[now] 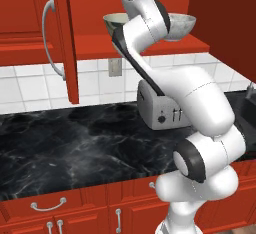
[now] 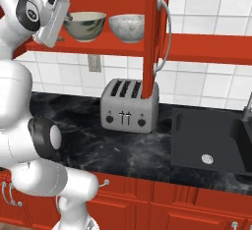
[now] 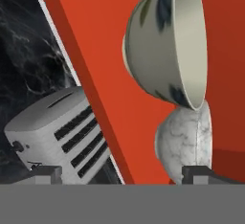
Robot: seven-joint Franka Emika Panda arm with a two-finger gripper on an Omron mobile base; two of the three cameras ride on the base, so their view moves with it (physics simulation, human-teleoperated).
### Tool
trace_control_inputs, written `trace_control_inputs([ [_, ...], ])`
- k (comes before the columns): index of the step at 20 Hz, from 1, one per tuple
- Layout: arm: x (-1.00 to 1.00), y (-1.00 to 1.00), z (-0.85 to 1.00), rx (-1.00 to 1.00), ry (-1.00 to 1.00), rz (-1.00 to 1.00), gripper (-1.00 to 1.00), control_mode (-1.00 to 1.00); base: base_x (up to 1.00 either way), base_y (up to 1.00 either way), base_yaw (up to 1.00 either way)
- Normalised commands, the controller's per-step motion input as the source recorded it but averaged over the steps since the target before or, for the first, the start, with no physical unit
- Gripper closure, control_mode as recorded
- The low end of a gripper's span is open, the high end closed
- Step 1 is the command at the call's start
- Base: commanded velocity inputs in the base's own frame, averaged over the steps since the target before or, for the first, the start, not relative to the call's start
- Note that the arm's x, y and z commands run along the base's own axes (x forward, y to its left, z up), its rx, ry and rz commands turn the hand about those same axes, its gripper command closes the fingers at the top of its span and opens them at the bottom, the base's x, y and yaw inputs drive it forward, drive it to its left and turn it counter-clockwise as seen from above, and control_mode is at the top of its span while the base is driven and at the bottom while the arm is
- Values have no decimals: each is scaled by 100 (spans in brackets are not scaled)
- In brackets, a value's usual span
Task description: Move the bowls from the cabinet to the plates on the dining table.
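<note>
Two bowls stand side by side on the open red cabinet's shelf (image 2: 106, 47). The cream bowl (image 2: 84, 25) has dark patches on its outside; the mottled white-grey bowl (image 2: 126, 27) is to its right. My gripper (image 2: 65, 20) hovers level with the shelf, just left of the cream bowl and pointing at it. In the rolled hand view the cream bowl (image 3: 162, 46) looms close, the mottled bowl (image 3: 184, 141) lies past it, and my gripper (image 3: 123, 175) is open, its fingertips (image 3: 45, 174) wide apart and holding nothing. The plates and the dining table are out of view.
A silver toaster (image 2: 129, 106) stands on the black marble counter (image 2: 74, 140) under the shelf. The open cabinet door (image 2: 153, 37) with its curved handle juts out right of the bowls. A dark sink (image 2: 211, 143) lies to the right. The other door (image 1: 30, 23) hangs at left.
</note>
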Motion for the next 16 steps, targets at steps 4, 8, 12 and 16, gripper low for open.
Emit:
trace_control_inputs([
  [4,56,0,0,0,0,5,-100,-100,0,0,0],
  [8,55,0,0,-1,0,6,-100,-100,0,0,0],
  [12,51,0,-4,-2,0,6,-100,-100,0,0,0],
  [16,41,0,-21,-4,0,7,-100,-100,0,0,0],
])
